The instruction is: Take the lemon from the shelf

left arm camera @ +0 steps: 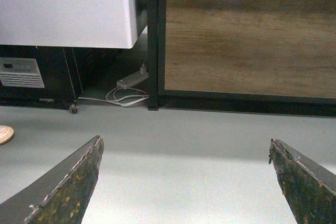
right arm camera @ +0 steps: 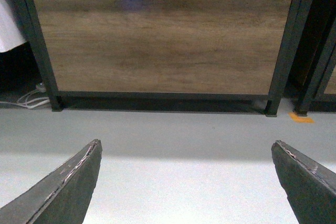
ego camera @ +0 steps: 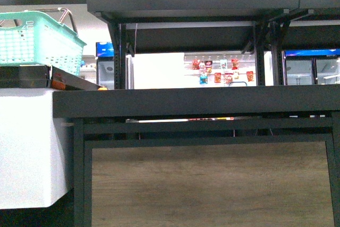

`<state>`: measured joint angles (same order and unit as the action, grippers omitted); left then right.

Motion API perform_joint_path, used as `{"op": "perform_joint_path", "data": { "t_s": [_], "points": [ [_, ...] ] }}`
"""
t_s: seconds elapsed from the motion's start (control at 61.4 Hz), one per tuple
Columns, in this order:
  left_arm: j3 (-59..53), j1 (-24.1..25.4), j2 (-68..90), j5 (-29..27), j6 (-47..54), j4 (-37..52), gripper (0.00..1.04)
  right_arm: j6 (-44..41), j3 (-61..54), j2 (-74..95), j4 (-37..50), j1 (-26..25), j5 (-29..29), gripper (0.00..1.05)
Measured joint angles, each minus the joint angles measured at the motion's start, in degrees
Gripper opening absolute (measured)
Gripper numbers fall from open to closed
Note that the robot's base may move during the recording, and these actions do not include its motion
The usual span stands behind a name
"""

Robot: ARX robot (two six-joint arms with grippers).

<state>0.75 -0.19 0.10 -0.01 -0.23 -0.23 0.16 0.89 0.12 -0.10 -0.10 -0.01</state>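
Both grippers hang low with jaws spread wide and nothing in them, the left gripper and right gripper over grey floor, facing a wood panel. The shelf stands at twelve o'clock, a teal basket at ten. Its tier tops are hidden, so I cannot tell where the lemon lies.
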Motion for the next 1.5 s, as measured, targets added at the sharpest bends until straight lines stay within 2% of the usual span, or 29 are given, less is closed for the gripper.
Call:
{"op": "perform_joint_path", "data": {
  "t_s": [1.499],
  "points": [
    [0.0,0.0,0.0,0.02,0.0,0.0,0.97,0.0,0.0,-0.02,0.0,0.0,0.0,0.97]
  ]
}}
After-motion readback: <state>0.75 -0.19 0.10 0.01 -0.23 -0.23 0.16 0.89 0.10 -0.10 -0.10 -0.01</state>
